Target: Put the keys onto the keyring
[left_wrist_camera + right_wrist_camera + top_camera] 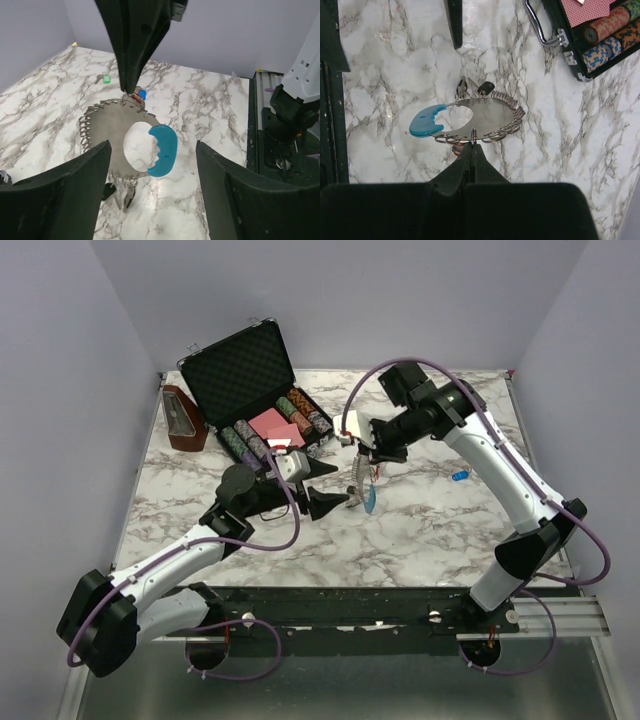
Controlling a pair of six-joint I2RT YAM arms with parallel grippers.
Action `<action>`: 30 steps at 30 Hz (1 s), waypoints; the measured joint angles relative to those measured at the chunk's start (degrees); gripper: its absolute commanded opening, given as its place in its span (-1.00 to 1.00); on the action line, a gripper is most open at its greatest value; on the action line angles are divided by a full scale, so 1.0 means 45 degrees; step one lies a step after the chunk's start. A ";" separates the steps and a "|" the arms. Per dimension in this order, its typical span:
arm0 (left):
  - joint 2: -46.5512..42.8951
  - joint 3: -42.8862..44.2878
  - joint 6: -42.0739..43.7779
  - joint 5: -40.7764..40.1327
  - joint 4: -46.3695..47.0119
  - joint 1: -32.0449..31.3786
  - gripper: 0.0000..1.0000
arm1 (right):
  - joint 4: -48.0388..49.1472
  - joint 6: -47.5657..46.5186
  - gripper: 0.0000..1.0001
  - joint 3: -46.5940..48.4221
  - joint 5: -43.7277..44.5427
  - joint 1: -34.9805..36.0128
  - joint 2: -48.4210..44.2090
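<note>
The keyring (360, 488) is a flat silver-grey plate edged with small wire loops, with a bright blue curved section (163, 150). My right gripper (473, 145) is shut on one loop of the keyring (485, 112) and holds it up off the table. A small red piece, probably the red key (455, 148), shows at the fingertips, also in the left wrist view (136, 99). The blue key (459, 476) lies on the marble to the right and shows in the left wrist view (142, 94). My left gripper (152, 190) is open and empty, just left of the keyring (107, 132). The black end clips (486, 88) hang below.
An open black case (262, 390) of poker chips and cards stands at the back left, and its corner shows in the right wrist view (590, 35). A brown wedge-shaped object (183, 418) sits beside it. A small green item (105, 78) lies on the marble beyond the keyring.
</note>
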 measured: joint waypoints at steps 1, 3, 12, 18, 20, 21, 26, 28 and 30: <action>0.0131 0.0049 0.0015 0.0005 -0.0005 0.0049 0.38 | -0.0005 0.0024 -0.99 -0.0019 0.0257 0.0117 -0.0005; 0.0525 0.0282 0.0005 0.0029 -0.0053 0.0209 0.29 | -0.0024 0.0044 -0.99 -0.0083 0.0772 0.0437 -0.0015; 0.1768 0.0865 -0.0359 0.0083 0.0894 0.0486 0.14 | -0.0058 0.0049 -0.99 -0.0107 0.2963 0.1350 -0.0019; 0.2268 0.0593 -0.1025 0.0112 0.1977 0.0486 0.06 | -0.0053 -0.0165 -0.99 -0.0442 0.4449 0.1933 -0.0214; 0.2433 0.0442 -0.1263 0.0117 0.2351 0.0491 0.05 | -0.0053 -0.0199 -0.99 -0.0602 0.4915 0.2157 -0.0243; 0.2569 0.0384 -0.1365 0.0117 0.2584 0.0486 0.04 | -0.0053 -0.0228 -0.99 -0.0670 0.5139 0.2263 -0.0248; 0.3560 0.0170 -0.1962 0.0112 0.3983 0.0486 0.03 | -0.0053 -0.0379 -0.99 -0.0884 0.6164 0.2739 -0.0248; 0.4070 0.0102 -0.2239 0.0117 0.4716 0.0486 0.02 | -0.0053 -0.0432 -0.99 -0.0942 0.6572 0.2968 -0.0253; 0.4459 0.0073 -0.2584 0.0121 0.5391 0.0486 0.00 | -0.0053 -0.0510 -0.99 -0.1010 0.6960 0.3201 -0.0253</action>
